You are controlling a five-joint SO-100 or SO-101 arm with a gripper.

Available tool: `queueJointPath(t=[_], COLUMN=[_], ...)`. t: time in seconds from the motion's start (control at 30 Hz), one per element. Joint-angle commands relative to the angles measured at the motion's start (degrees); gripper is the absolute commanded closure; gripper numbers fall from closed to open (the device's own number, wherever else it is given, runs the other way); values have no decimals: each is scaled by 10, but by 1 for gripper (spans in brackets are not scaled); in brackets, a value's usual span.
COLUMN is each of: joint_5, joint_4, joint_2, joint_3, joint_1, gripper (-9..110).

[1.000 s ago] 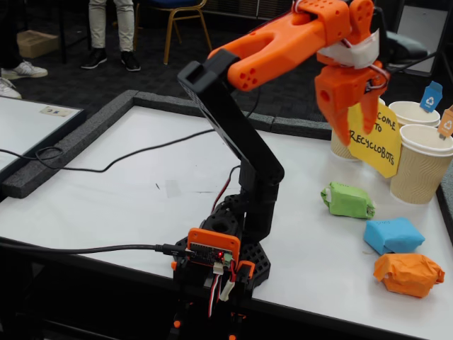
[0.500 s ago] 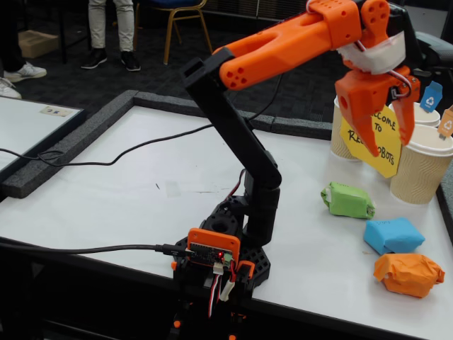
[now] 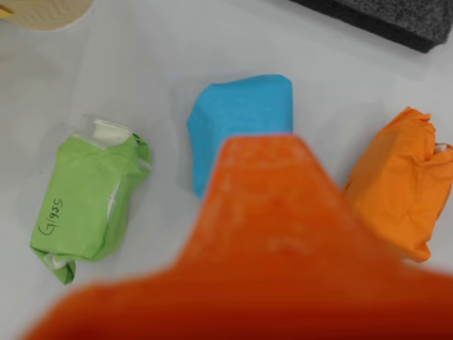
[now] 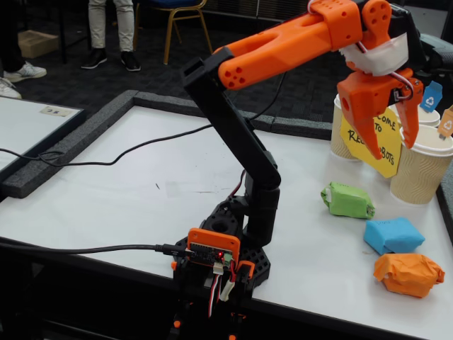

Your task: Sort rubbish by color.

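Note:
Three lumps of rubbish lie on the white table at the right: a green one (image 4: 347,200), a blue one (image 4: 393,235) and an orange one (image 4: 409,274). My orange gripper (image 4: 391,149) hangs high above them, in front of the yellow sign (image 4: 382,145), open with nothing between its fingers. The wrist view looks straight down: green lump (image 3: 88,202) at left, blue lump (image 3: 241,117) in the middle, orange lump (image 3: 400,180) at right. One blurred orange finger (image 3: 262,227) covers the blue lump's near side.
Ribbed tan paper cups (image 4: 423,166) with coloured tags stand behind the lumps at the back right; one cup's rim (image 3: 42,10) shows in the wrist view's top left. A dark foam border (image 4: 78,138) edges the table. A black cable (image 4: 120,159) crosses the left part.
The arm has swung to the right, carrying the gripper across the yellow sign toward the cups, and the fingers have turned but stayed about as far apart. The three lumps have not moved.

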Motion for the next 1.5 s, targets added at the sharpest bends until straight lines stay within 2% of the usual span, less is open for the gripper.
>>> queueJointPath(t=[0.0, 0.43, 0.93, 1.47], joint_5=[-12, -11, -11, -12], joint_4=[-33, -117, -159, -197], joint_2=[4, -101, -325, -356], joint_3=[-7, 22, -22, 11], joint_1=[-28, -136, -172, -239], gripper=[88, 88, 83, 76])
